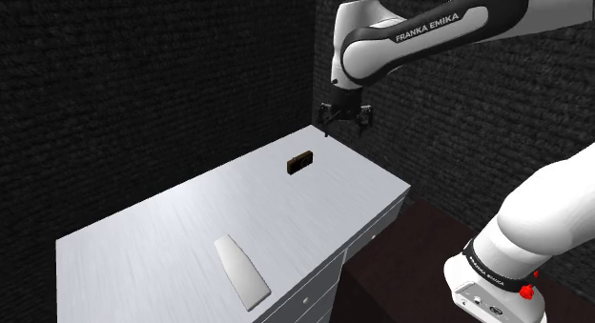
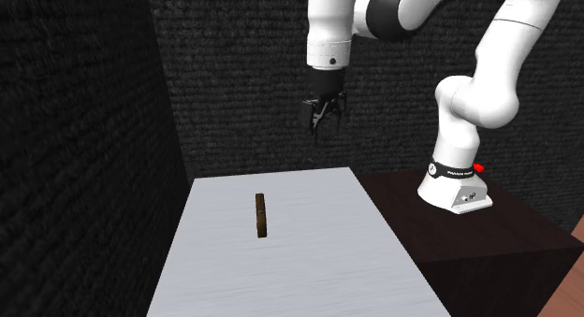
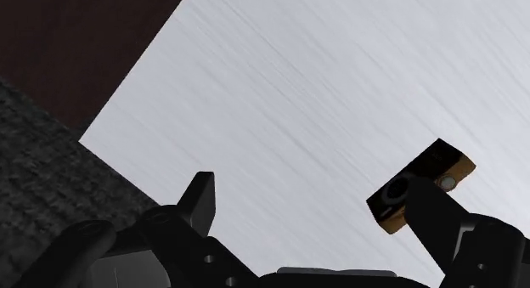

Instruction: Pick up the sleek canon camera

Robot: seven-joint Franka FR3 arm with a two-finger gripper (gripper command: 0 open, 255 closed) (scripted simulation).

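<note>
A flat grey slab (image 1: pixel 241 272) lies on the bench (image 1: pixel 143 240); further right the small dark camera (image 1: pixel 301 162) stands near the far edge. The claw (image 1: pixel 345 121) hangs high beside it, spread wide. If it descends off-centre, I think it may knock the thin camera over

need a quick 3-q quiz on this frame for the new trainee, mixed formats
1. True or false: the gripper holds the camera.
2. What else lies on the table? A) a flat pale slab B) a mug C) a bowl
3. Which lies nearer the gripper, camera or slab?
Key: 1 false, it hangs open above the table. 2 A. 3 camera.
</note>
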